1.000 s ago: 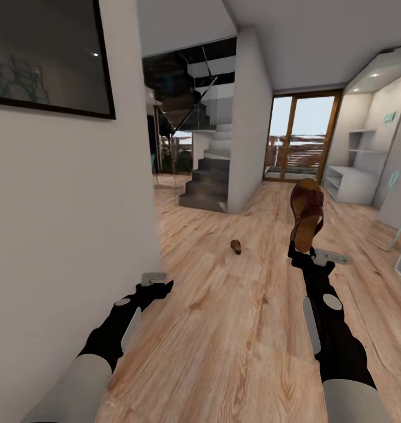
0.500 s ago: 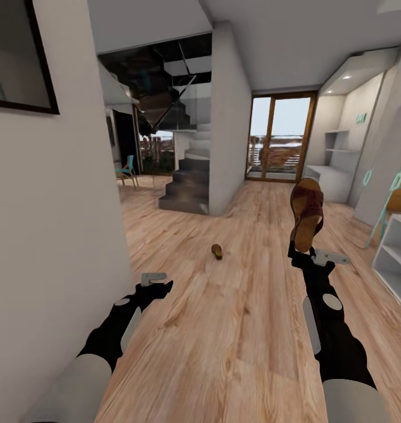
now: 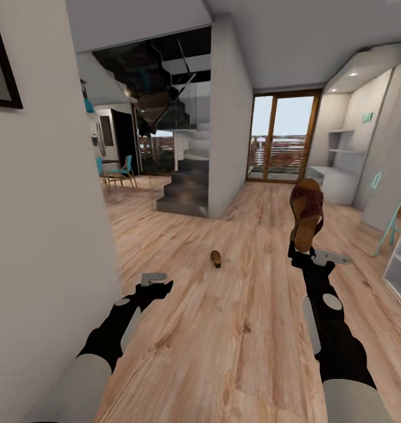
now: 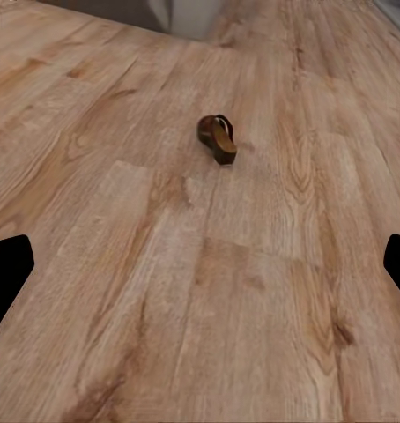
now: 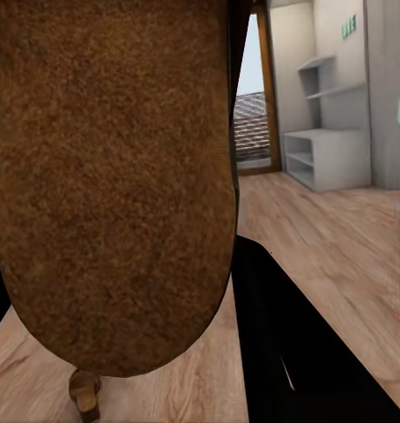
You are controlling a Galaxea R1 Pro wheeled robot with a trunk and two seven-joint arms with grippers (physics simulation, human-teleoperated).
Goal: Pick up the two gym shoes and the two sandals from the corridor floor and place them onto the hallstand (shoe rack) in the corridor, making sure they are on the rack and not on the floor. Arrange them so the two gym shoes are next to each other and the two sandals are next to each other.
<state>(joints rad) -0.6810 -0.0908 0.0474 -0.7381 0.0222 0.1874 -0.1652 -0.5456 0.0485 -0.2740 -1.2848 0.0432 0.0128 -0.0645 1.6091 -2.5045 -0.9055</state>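
My right gripper (image 3: 303, 247) is shut on one brown sandal (image 3: 306, 212), held upright at the heel above the corridor floor (image 3: 247, 329). Its tan sole (image 5: 112, 176) fills much of the right wrist view. The other sandal (image 3: 216, 258) lies on the planks ahead, also seen as a sandal (image 4: 217, 138) in the left wrist view and a sandal (image 5: 84, 393) below the held one. My left gripper (image 3: 157, 282) hovers well above the floor, open and holding nothing. The pale hallstand (image 3: 340, 176) stands far back on the right by the glass door. The gym shoes are out of view.
A white wall (image 3: 42, 235) runs close along my left arm. A dark staircase (image 3: 186, 188) and a white pillar (image 3: 229, 117) stand ahead. A low white bench (image 3: 400, 264) sits at the right edge, with a teal chair (image 3: 394, 226) beside it.
The head view has swung to the right, so the wall picture slid off to the left. Both arms keep their pose and the sandal stays in the right gripper.
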